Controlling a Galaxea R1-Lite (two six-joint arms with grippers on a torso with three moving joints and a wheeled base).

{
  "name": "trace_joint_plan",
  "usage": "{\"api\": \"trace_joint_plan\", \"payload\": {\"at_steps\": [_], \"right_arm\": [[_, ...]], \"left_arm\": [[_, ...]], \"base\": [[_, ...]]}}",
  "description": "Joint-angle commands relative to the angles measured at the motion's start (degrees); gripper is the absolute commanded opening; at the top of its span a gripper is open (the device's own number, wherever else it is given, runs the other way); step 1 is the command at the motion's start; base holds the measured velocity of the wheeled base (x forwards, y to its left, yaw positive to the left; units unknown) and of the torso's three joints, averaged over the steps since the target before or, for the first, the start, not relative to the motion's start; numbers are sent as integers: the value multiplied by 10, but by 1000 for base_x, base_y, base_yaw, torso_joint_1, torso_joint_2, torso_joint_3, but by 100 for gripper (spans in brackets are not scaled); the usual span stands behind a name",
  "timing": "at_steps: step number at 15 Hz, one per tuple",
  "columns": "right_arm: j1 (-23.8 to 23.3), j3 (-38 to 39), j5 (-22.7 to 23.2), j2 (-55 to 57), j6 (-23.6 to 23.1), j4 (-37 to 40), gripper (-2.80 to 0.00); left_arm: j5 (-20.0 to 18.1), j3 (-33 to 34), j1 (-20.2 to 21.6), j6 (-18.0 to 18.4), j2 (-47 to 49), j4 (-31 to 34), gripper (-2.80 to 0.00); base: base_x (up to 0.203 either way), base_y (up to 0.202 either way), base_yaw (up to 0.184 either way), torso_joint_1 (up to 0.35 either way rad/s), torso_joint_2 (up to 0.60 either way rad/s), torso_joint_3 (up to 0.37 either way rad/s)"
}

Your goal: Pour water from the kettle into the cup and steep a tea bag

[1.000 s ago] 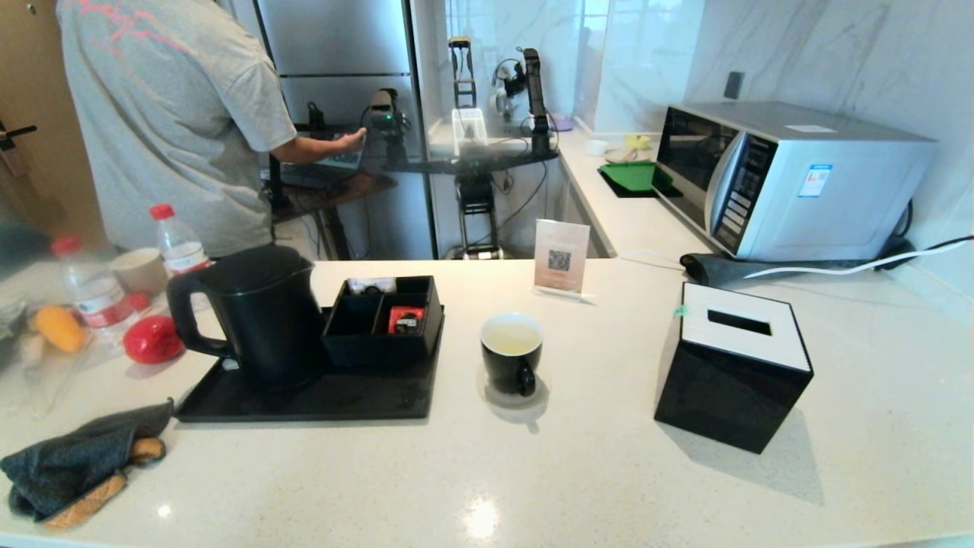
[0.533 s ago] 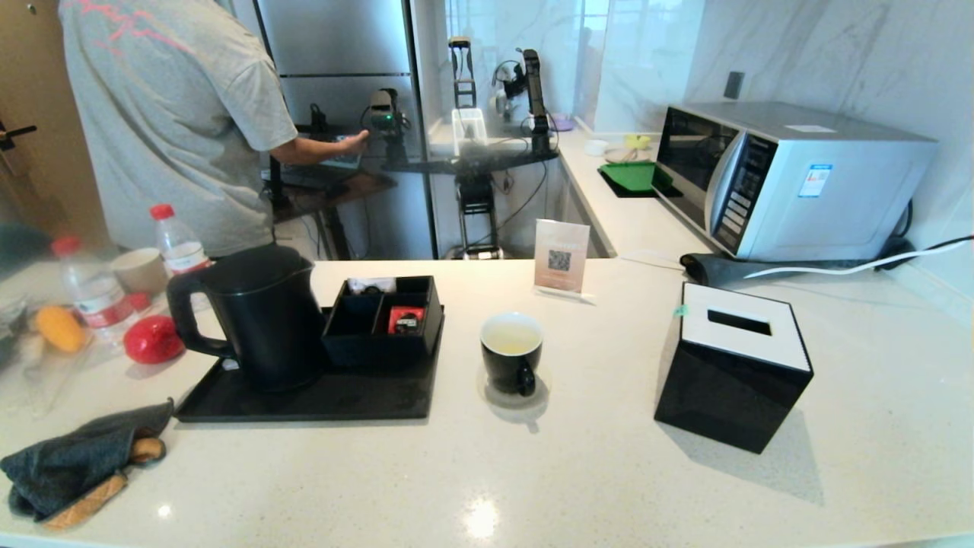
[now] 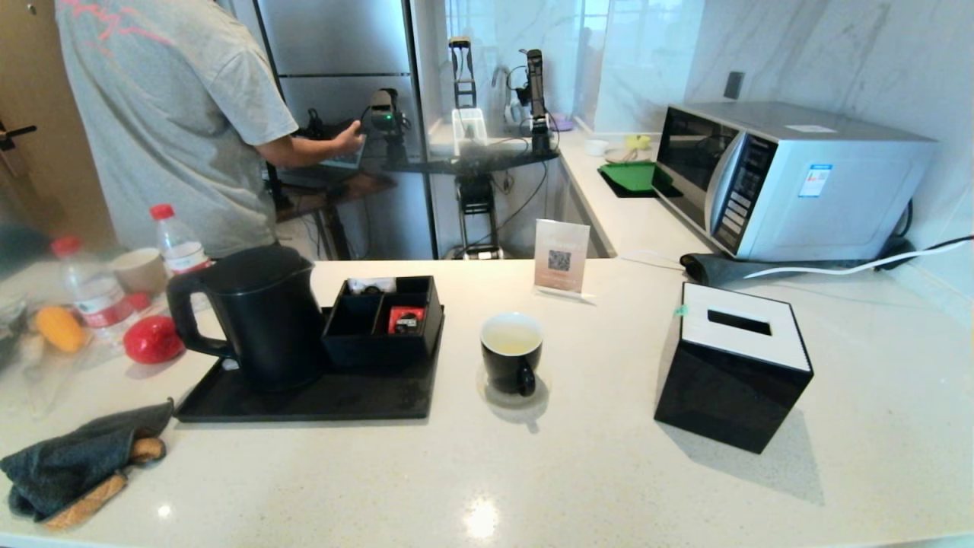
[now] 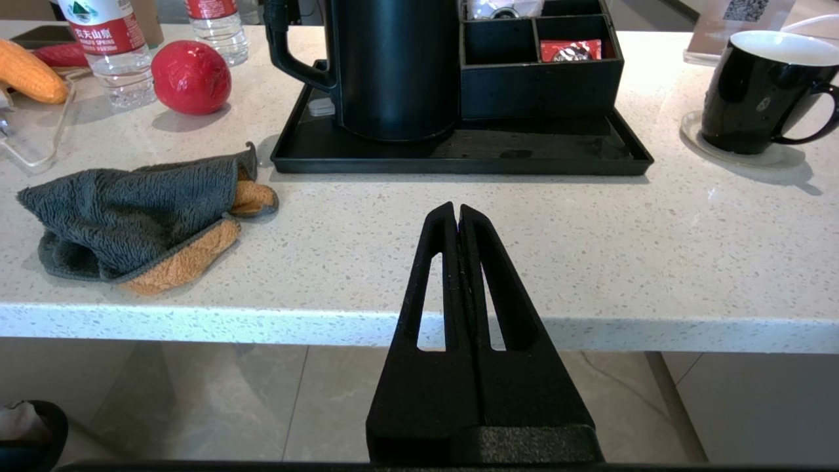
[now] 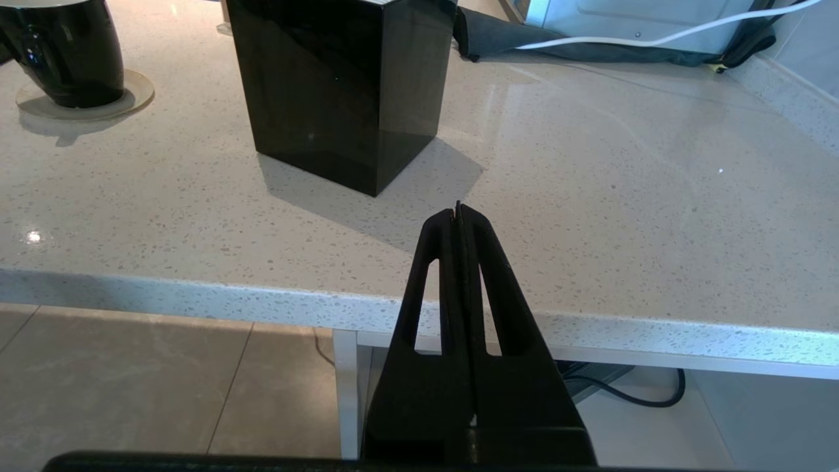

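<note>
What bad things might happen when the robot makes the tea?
The cup already holds water, so pouring more from the kettle might overflow it. The kettle sits tight against the black organizer on the tray; lifting it could bump that box. Both end effectors, left and right, are shut and off the counter.

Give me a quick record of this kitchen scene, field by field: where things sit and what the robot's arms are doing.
kettle: upright on black tray, lid on
cup: on a coaster beside the tray, pale liquid inside
tea bag: red packet in the black organizer on the tray
tissue box: on the cup's other side from the tray
left gripper: jaws shut, empty, off the counter's front edge
right gripper: same
</note>
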Motion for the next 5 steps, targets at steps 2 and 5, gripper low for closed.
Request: {"api": "trace_joint_plan", "payload": {"at_steps": [2, 5], "right_arm": [[1, -1, 0, 1, 2, 0, -280], [1, 0, 0, 1, 2, 0, -280]], "left_arm": [[0, 0, 0, 1, 0, 0, -280], [0, 0, 0, 1, 0, 0, -280]], "base": [[0, 0, 0, 0, 0, 0], [0, 0, 0, 0, 0, 0]]}}
